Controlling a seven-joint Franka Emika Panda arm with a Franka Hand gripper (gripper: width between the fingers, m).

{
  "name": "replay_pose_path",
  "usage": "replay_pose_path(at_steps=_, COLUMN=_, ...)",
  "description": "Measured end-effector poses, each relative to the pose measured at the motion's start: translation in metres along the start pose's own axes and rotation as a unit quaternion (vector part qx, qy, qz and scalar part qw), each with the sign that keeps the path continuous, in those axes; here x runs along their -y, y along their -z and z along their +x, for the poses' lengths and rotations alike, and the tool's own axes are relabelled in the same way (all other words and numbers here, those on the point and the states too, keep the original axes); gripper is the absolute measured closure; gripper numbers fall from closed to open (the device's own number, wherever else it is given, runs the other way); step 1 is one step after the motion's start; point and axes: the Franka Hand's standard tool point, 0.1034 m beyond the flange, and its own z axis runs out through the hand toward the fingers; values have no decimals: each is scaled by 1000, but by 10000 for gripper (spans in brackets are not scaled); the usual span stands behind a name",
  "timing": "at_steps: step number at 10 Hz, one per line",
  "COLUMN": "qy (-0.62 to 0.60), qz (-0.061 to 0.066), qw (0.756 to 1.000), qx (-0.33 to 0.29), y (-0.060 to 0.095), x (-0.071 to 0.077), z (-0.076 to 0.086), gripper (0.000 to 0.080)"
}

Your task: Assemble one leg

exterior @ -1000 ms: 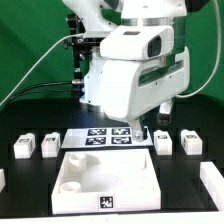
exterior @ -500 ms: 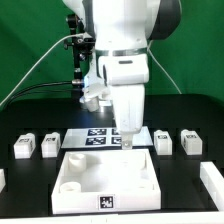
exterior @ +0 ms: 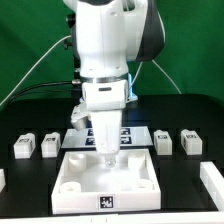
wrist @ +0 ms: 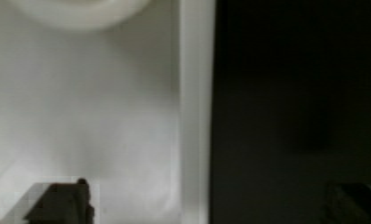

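Several legs, small white blocks with black tags, stand in a row on the black table: two at the exterior view's left (exterior: 25,146) (exterior: 50,143) and two at its right (exterior: 163,141) (exterior: 189,141). The large white square panel (exterior: 140,182) with round corner sockets lies in front. My gripper (exterior: 110,160) hangs low over the panel's far edge, open and empty. In the wrist view the gripper (wrist: 208,205) has its dark fingertips (wrist: 57,202) wide apart, one over the white panel (wrist: 93,110) and one over the dark table. A round socket (wrist: 66,10) shows there. No leg shows in the wrist view.
The marker board (exterior: 132,134) lies just behind the panel, partly hidden by the arm. Two more white parts are cut off at the left edge (exterior: 2,180) and at the right edge (exterior: 213,181). Cables run behind the arm.
The arm has swung toward the exterior view's left and come down, from over the marker board's right end to the panel's far edge. The parts on the table have not moved.
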Motion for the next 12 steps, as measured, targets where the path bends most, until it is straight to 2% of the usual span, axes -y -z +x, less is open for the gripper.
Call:
replay_pose_path(at_steps=2, qy=-10, qz=-5, qw=1000, qx=0, y=-1, x=-3, z=-8, gripper=150)
replay_pose_path(at_steps=4, qy=-11, qz=-4, qw=1000, qx=0, y=-2, x=-2, z=-8, gripper=409)
replay_pose_path(at_steps=5, qy=-11, qz=-4, qw=1000, qx=-1, y=-2, x=-2, z=-8, gripper=409)
replay_pose_path(at_steps=6, qy=-11, qz=-4, qw=1000, qx=-1, y=-2, x=-2, z=-8, gripper=592)
replay_pose_path(at_steps=7, qy=-11, qz=-4, qw=1000, qx=-1, y=-2, x=-2, z=-8, gripper=721)
replay_pose_path(at_steps=12, qy=-11, qz=-4, qw=1000, qx=-1, y=-2, x=-2, z=-8, gripper=742)
